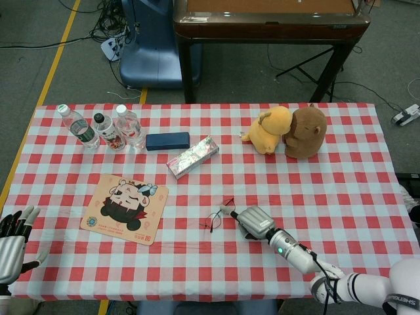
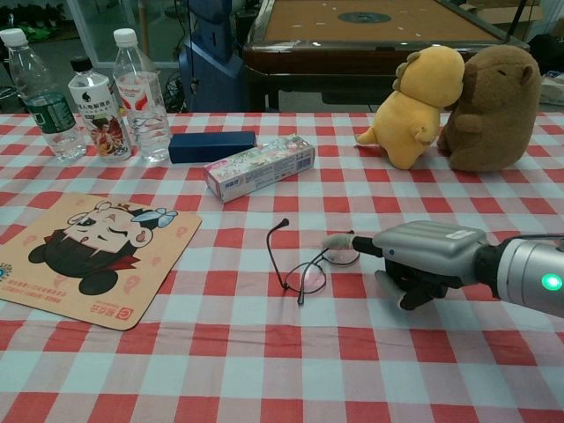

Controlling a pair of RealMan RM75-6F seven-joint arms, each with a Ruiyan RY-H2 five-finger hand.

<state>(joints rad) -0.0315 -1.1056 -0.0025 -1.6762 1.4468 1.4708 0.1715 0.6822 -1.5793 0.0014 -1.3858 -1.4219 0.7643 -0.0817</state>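
Observation:
Thin-framed glasses point(image 2: 308, 264) point(image 1: 213, 218) lie unfolded on the checked tablecloth point(image 1: 315, 190), one temple sticking up. My right hand point(image 2: 423, 256) point(image 1: 254, 222) rests just right of them, palm down. One outstretched fingertip point(image 2: 337, 240) touches the glasses' right rim and the other fingers are curled under; nothing is lifted. My left hand point(image 1: 14, 239) hovers at the table's near left corner with fingers spread, holding nothing. It shows only in the head view.
A cartoon mouse pad point(image 1: 125, 209) lies front left. Behind it stand three water bottles point(image 1: 108, 128), a dark blue case point(image 1: 167, 141) and a patterned box point(image 1: 192, 157). A yellow plush point(image 1: 270, 129) and a brown plush point(image 1: 306, 132) sit back right. A wooden table point(image 1: 262, 26) stands beyond.

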